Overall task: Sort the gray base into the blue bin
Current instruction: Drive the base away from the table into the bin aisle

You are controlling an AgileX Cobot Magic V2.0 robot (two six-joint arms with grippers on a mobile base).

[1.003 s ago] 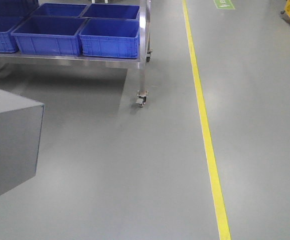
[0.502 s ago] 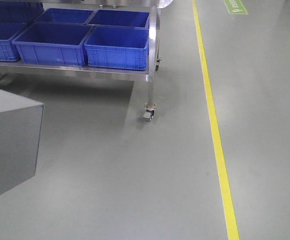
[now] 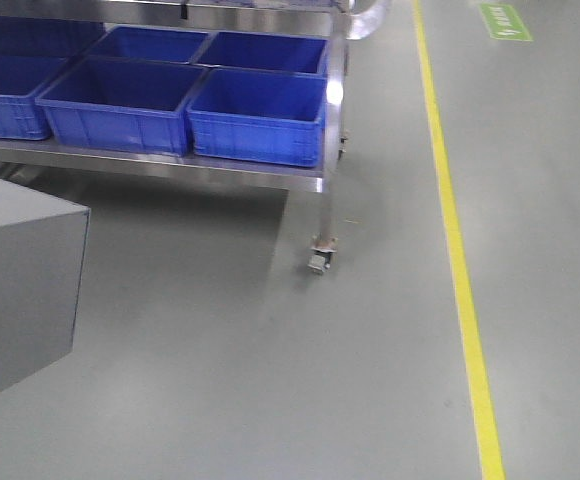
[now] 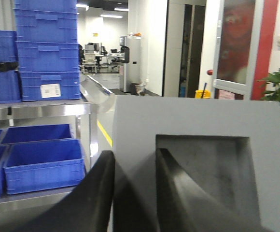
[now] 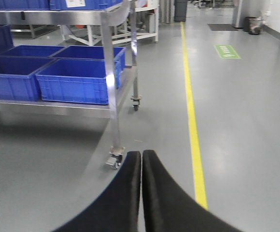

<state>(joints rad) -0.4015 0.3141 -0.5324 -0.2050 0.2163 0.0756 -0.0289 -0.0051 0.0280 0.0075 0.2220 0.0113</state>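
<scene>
The gray base [image 4: 193, 116] fills the left wrist view, its square recess [image 4: 212, 169] facing the camera. My left gripper [image 4: 135, 153] is shut on one wall of it, one finger outside and the other inside the recess. In the front view the gray base [image 3: 20, 290] shows at the left edge. Several blue bins sit on the low shelf of a steel cart; the nearest blue bin [image 3: 260, 115] is at the cart's corner, also the blue bin [image 5: 75, 79] in the right wrist view. My right gripper [image 5: 141, 153] is shut with nothing in it.
The cart's leg ends in a caster [image 3: 320, 262] on the gray floor. A yellow floor line [image 3: 460, 270] runs along the right, with a green floor mark [image 3: 505, 20] beyond it. Stacked blue crates [image 4: 46, 48] stand on the cart's top.
In the front view the cart and its bins have slid to the right and lower in the picture and look nearer. The gray base stays at the left edge.
</scene>
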